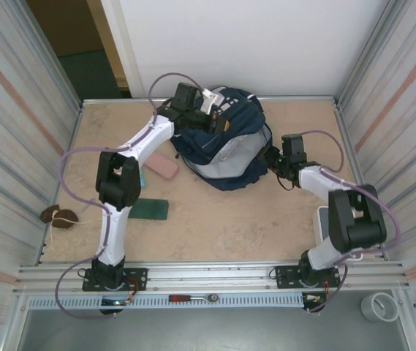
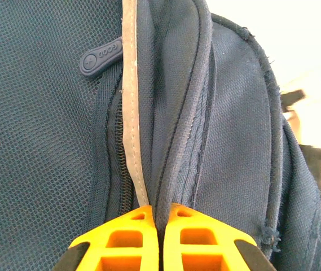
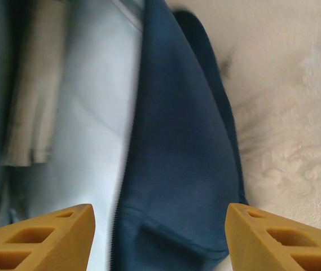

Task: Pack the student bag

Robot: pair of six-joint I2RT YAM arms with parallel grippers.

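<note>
The student bag (image 1: 226, 142), a big navy backpack with its pale grey lining showing, lies at the back middle of the table. My left gripper (image 1: 209, 117) is over its top-left part. In the left wrist view it (image 2: 161, 210) is shut on a fold of the bag's navy fabric (image 2: 174, 113), beside a grey reflective stripe (image 2: 131, 101) and a zip. My right gripper (image 1: 270, 159) is at the bag's right side. In the right wrist view its fingers stand wide open (image 3: 160, 217), with a navy flap (image 3: 177, 147) and grey lining (image 3: 92, 113) lying loose between them.
A pink flat item (image 1: 162, 166) and a green flat item (image 1: 148, 209) lie left of the bag, near the left arm. A brown object (image 1: 58, 216) sits by the left curtain. A white object (image 1: 322, 219) lies under the right arm. Pale striped curtains close both sides.
</note>
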